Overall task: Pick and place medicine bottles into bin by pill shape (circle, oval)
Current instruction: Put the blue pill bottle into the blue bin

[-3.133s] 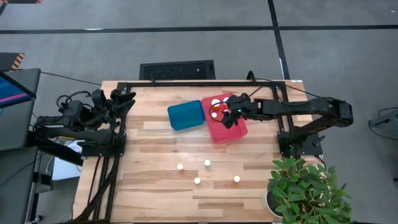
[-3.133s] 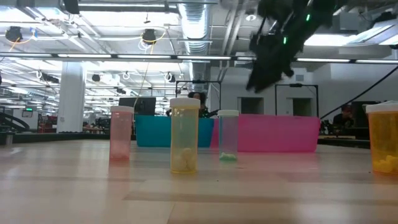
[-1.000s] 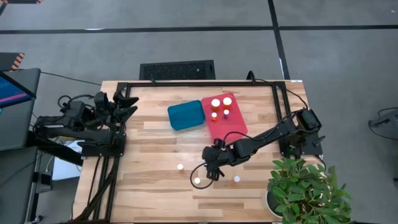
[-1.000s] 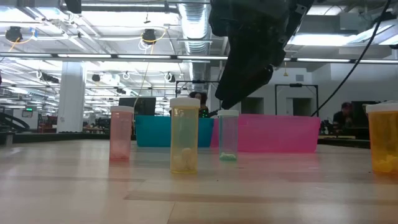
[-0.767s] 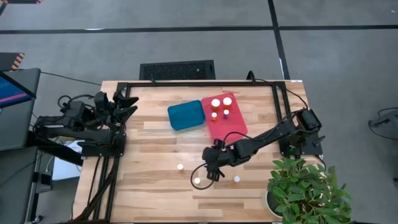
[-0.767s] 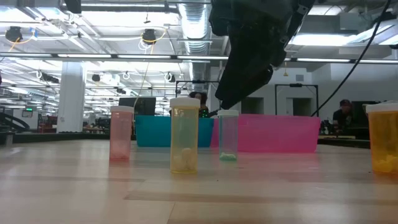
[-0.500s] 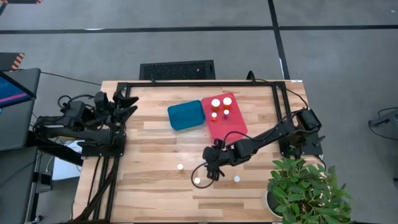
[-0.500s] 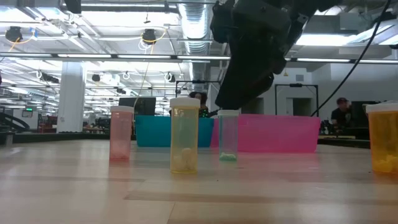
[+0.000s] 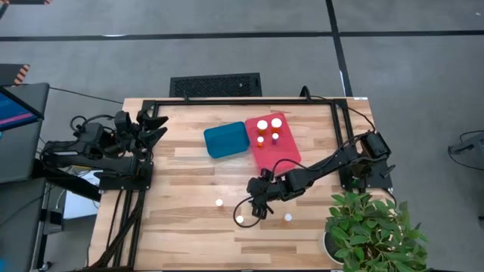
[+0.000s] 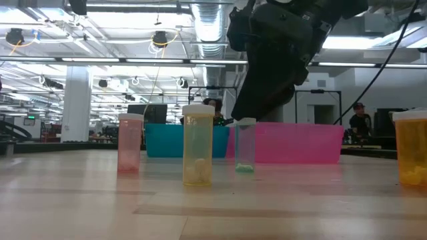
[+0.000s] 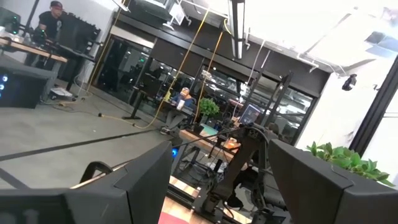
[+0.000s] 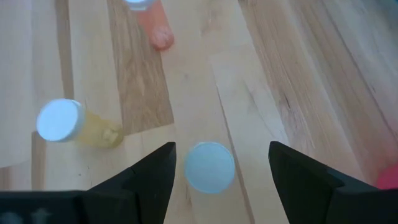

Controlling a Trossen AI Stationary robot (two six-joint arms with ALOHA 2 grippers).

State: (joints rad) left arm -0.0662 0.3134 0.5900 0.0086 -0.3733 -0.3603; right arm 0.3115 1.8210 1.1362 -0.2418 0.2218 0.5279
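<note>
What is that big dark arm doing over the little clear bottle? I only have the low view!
Observer: The right wrist view looks down at a slant. The right pincer is open, and the clear bottle stands between its two fingers, with a gap on each side.
Operator: How many are in the pink bin? I only see its wall.
Observer: From above, four white-capped bottles stand inside the pink bin.
Operator: And where's the other arm?
Observer: The left pincer is at the table's left edge, open, holding nothing.
</note>
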